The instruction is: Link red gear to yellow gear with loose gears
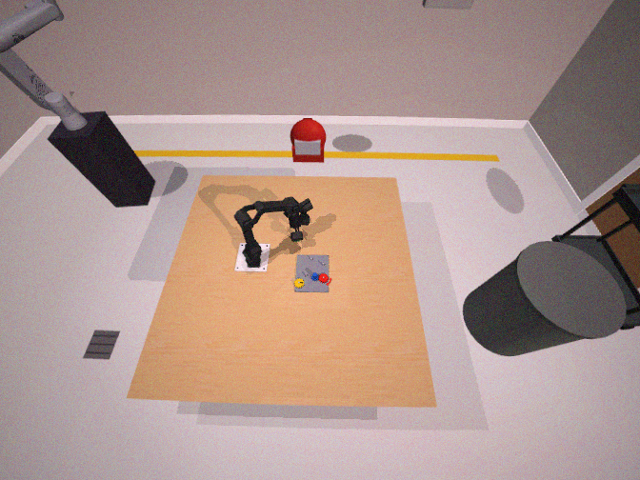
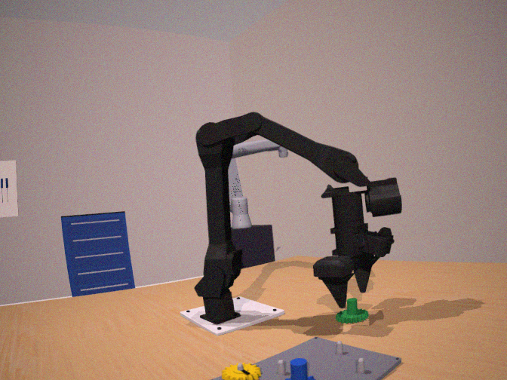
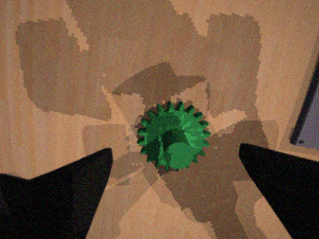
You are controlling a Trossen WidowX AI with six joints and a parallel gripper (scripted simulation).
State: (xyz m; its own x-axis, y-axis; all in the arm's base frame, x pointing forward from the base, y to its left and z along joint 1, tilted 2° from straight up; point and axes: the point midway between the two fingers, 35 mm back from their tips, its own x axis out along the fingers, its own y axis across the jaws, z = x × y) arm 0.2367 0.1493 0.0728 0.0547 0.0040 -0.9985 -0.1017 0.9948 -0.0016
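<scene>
My gripper (image 2: 352, 298) (image 3: 177, 152) is open and empty, its fingertips on either side of and above a green gear (image 2: 351, 316) (image 3: 179, 156). The green gear lies flat on the table with its knob upward; the top view mostly hides it behind the gripper. The grey board (image 1: 311, 266) (image 2: 311, 351) holds a red gear (image 1: 323, 278) at its right edge and a yellow gear (image 1: 296, 283) (image 2: 231, 372) at its left. A blue gear (image 1: 314, 276) (image 2: 299, 368) is on the board close beside the red one. Three bare pegs show in the exterior view, one a peg (image 2: 281, 367) between yellow and blue.
Two other bare pegs (image 2: 339, 347) (image 2: 360, 365) stand on the board's far part. A red arrow (image 1: 330, 281) lies beside the red gear. The arm's white base plate (image 1: 263, 249) (image 2: 262, 307) is left of the board. The board's edge shows at the right of the wrist view.
</scene>
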